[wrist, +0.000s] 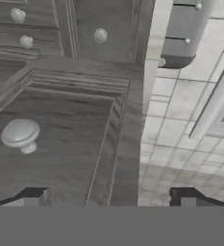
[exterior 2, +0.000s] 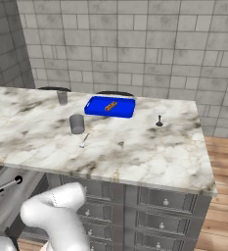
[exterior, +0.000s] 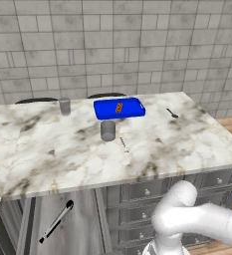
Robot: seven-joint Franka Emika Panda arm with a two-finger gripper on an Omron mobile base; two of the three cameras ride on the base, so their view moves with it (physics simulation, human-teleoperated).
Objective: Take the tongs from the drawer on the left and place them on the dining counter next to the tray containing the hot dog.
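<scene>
Down low at the cabinet face, the gripper (wrist: 108, 202) hangs spread wide with nothing between its tips.

Left of the gripper in the hand view sits the round silver knob (wrist: 20, 135) on the panelled front of the drawer (wrist: 60, 144), close to the left fingertip but apart from it; to the right, the drawer's edge gives way to the tiled wall beyond. In the left base view the drawer is pulled out below the counter's left end, and the tongs (exterior: 56, 221) lie slantwise in it, bare drawer floor around them. Up on the dining counter (exterior: 77, 154), the blue tray (exterior: 119, 108) carries the hot dog (exterior: 119, 107), with open marble just right of the tray.
</scene>
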